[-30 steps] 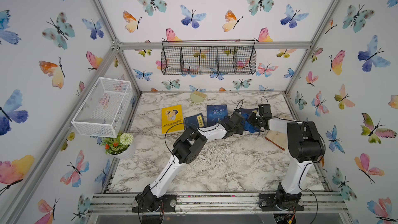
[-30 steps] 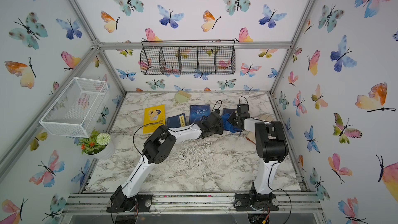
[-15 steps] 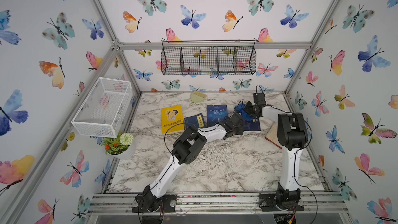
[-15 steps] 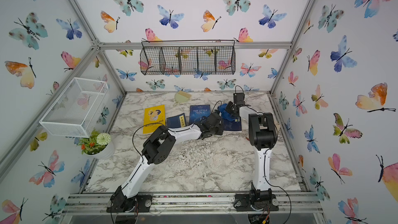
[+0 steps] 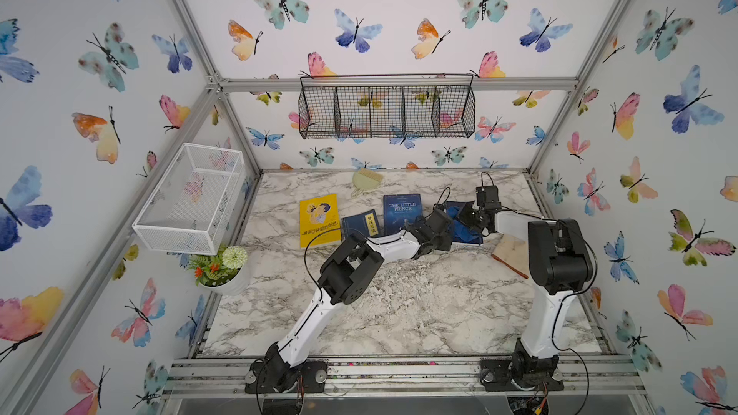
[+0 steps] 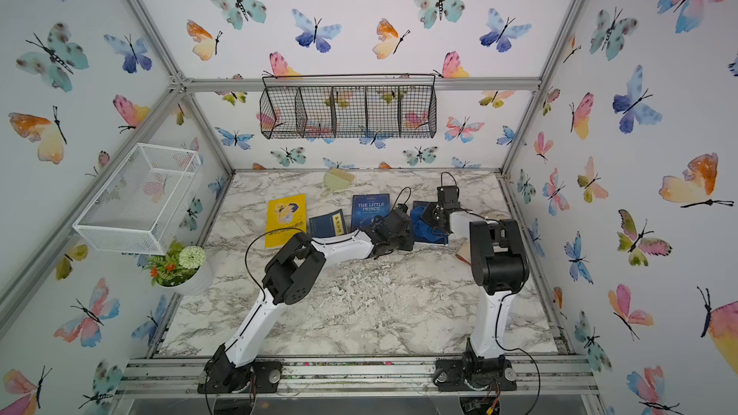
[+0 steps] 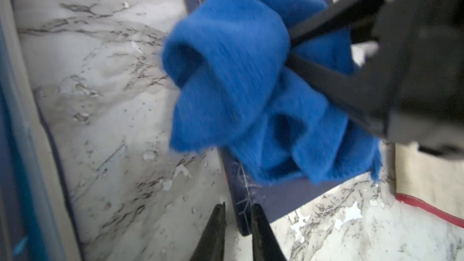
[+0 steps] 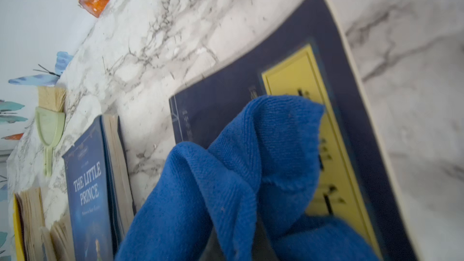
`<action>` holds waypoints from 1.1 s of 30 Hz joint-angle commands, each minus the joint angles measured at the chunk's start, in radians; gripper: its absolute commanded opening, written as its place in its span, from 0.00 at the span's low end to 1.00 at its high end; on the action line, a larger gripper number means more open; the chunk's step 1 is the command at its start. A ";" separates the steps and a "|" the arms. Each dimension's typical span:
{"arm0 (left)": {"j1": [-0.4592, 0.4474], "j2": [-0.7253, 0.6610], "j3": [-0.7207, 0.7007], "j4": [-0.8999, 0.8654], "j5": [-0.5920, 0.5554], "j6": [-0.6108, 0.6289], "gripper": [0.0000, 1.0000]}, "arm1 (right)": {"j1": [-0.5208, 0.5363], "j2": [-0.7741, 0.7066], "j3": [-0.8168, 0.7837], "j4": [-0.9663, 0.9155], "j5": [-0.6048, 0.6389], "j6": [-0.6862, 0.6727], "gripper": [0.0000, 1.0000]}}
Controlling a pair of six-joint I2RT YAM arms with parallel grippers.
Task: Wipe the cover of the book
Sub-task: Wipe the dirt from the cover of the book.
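Mid-wipe, the right gripper [image 7: 288, 48] clamps a crumpled blue cloth [image 7: 238, 71] on the navy yellow-labelled book [image 8: 226, 91] lying on the marble table [image 7: 100, 96], with the left gripper [image 7: 238, 205] barely parted at its corner, hold unclear; next, sweep the bare cover.

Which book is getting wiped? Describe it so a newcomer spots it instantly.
On the marble table, books lie in a row toward the back wall. Beside The Little Prince, on the right arm's side, lies a dark navy book. It alone has a bunched blue cloth on its cover, pinched by the right end effector.
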 commanded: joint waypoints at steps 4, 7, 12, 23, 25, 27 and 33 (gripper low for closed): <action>-0.014 0.017 -0.058 -0.149 0.021 -0.014 0.22 | -0.007 0.218 0.204 -0.252 0.026 -0.029 0.04; -0.013 0.016 -0.057 -0.147 0.021 -0.014 0.22 | -0.006 0.172 0.106 -0.174 -0.006 -0.010 0.04; -0.014 0.020 -0.049 -0.142 0.027 -0.014 0.22 | -0.001 0.043 -0.100 -0.095 -0.044 0.007 0.04; -0.015 0.022 -0.042 -0.147 0.026 -0.015 0.22 | 0.014 0.032 -0.110 -0.089 -0.019 0.007 0.05; -0.017 0.020 -0.046 -0.147 0.027 -0.019 0.22 | 0.014 0.081 -0.032 -0.120 0.018 0.007 0.05; -0.018 0.018 -0.050 -0.147 0.027 -0.020 0.22 | 0.014 0.133 0.051 -0.158 0.020 0.004 0.05; -0.020 0.011 -0.052 -0.147 0.025 -0.018 0.22 | 0.014 0.122 0.022 -0.143 -0.018 0.012 0.05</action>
